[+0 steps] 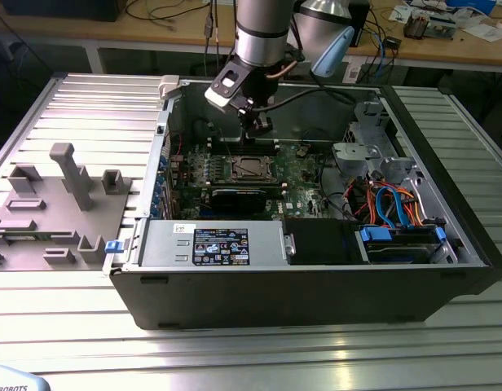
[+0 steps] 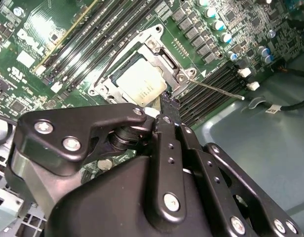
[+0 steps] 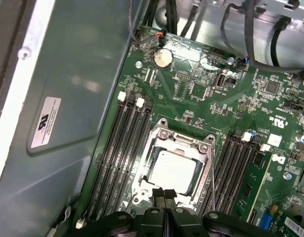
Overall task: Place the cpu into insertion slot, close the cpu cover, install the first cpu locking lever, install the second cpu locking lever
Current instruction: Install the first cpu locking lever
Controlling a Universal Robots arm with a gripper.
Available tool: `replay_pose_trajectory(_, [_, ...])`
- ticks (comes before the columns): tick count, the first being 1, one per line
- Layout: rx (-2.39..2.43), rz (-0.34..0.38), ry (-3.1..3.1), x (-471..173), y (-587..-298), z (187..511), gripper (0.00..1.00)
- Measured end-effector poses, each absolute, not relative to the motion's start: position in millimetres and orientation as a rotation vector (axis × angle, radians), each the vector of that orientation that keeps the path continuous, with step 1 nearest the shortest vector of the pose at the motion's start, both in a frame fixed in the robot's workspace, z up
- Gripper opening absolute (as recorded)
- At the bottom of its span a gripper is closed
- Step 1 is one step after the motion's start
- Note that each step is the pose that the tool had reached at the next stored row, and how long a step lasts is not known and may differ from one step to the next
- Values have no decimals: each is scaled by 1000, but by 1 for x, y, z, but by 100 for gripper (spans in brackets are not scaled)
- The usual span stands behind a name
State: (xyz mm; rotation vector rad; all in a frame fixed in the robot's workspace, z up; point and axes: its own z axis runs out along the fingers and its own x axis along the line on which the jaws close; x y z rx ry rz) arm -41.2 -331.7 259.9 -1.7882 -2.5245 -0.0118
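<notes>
Where the open computer case (image 1: 316, 293) lies on the ribbed metal table (image 1: 235, 358), its near wall shelters a labelled power supply (image 1: 210, 244). Toward the exterior view's right it also shelters a drive bay trailing blue and orange cables (image 1: 389, 204). Behind these, a long black card (image 1: 239, 198) stands on the green motherboard (image 1: 304, 175) that covers the case floor.

At the board's middle, the socket holds the cpu (image 3: 171, 170). It lies flat, its silvery top showing through the square window of the cpu cover (image 3: 184, 143), which is folded down around it. A thin wire lever (image 2: 216, 89) angles out from one corner of the socket, across the neighbouring memory slots (image 2: 204, 98).

The gripper (image 3: 164, 195) hangs over the socket's edge, its two fingertips pressed together with nothing between them. Farther along the board sits a round coin cell (image 3: 162, 58).

Outside the case, on the exterior view's left, a grey fixture block (image 1: 55, 204) rests on the table. A wooden bench (image 1: 446, 49) runs behind everything.
</notes>
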Motion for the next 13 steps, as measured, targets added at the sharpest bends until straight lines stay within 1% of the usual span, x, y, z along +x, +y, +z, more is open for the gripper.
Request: replay_pose_trajectory(13, [-1607, -7, -2643, -41, -332, 260, 11])
